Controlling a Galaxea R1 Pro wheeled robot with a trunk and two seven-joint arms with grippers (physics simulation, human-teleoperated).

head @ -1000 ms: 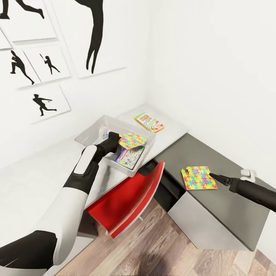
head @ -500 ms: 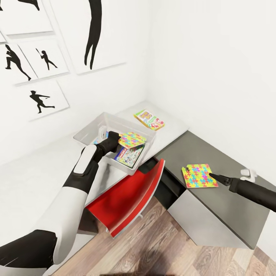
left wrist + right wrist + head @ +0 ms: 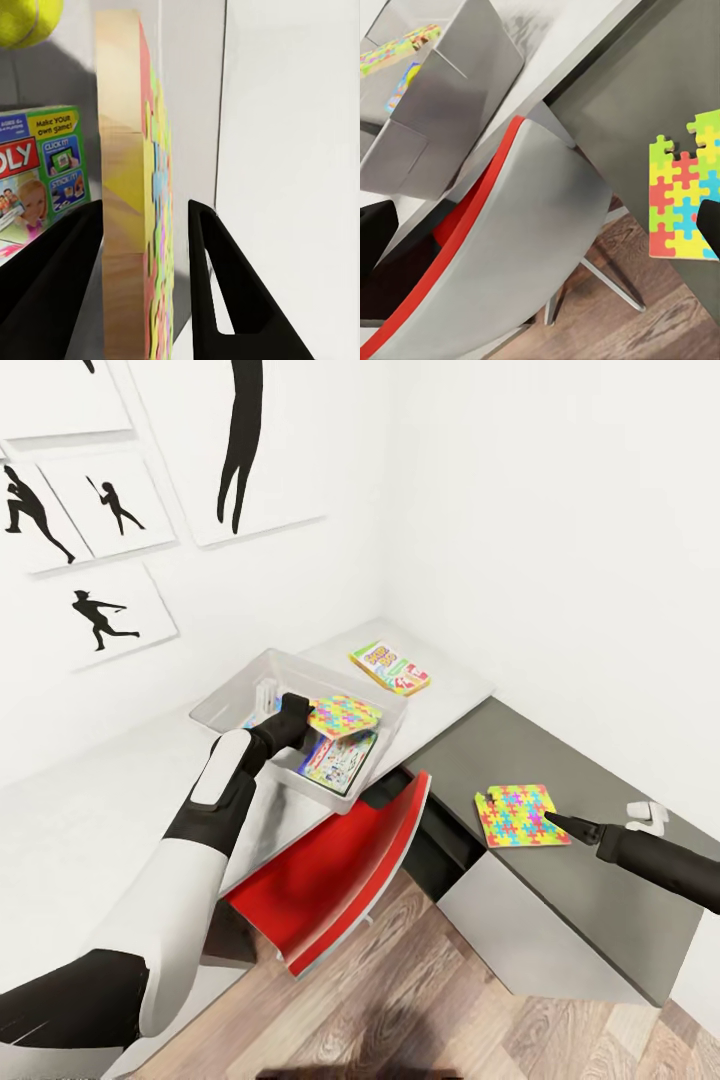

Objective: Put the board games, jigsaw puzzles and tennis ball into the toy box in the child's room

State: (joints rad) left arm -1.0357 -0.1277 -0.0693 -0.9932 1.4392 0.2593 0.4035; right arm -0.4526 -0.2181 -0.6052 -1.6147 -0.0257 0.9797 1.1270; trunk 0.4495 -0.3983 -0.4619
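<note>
The translucent toy box stands on the white table. My left gripper reaches over it, shut on a colourful jigsaw puzzle that hangs tilted above the box; in the left wrist view the puzzle stands edge-on between the fingers. Inside the box lie a board game and a tennis ball. A second board game lies on the table behind the box. The other jigsaw puzzle lies flat on the grey desk, and my open right gripper is at its right edge.
A red chair is tucked between the white table and the grey desk, below the box. White walls close off the corner behind both surfaces. Wooden floor lies in front.
The head view has shifted slightly, moving the whole scene. Both arms keep their places relative to the box and the puzzles.
</note>
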